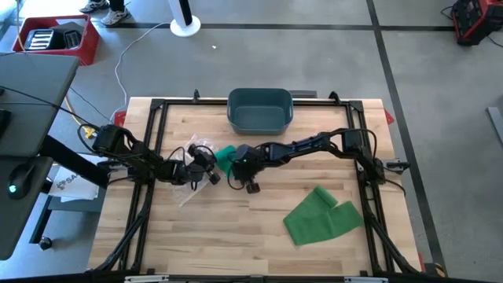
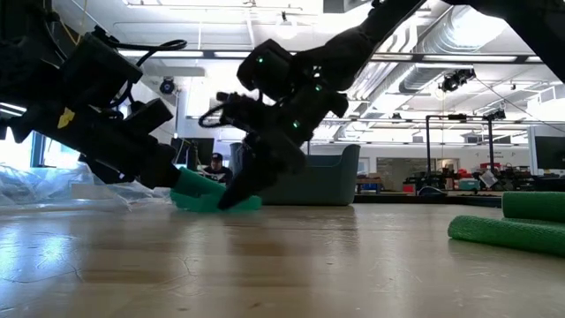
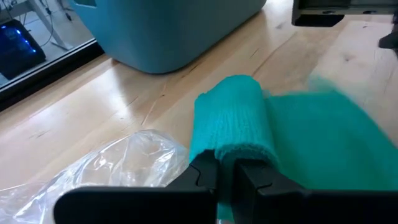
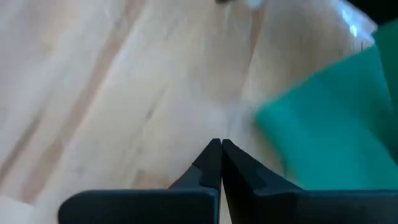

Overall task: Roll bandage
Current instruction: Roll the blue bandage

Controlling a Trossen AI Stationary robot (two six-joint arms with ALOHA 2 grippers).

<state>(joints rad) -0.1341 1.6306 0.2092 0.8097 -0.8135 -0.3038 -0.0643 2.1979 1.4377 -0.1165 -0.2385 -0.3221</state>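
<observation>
Two grippers meet mid-table. Left gripper: jaws pressed nearly together, pinching the rolled end of the teal bandage. Right gripper: jaws pressed together, nothing visible between them, tips low over bare wood just beside the bandage's flat tail. The bandage lies at table centre, partly rolled, with the loose strip trailing toward the right gripper; in the low view it rests on the wooden table between both grippers. Crumpled clear plastic wrap is just left of the roll. Blue-grey bin sits at far centre. A darker green cloth lies loosely folded near right, well apart.
</observation>
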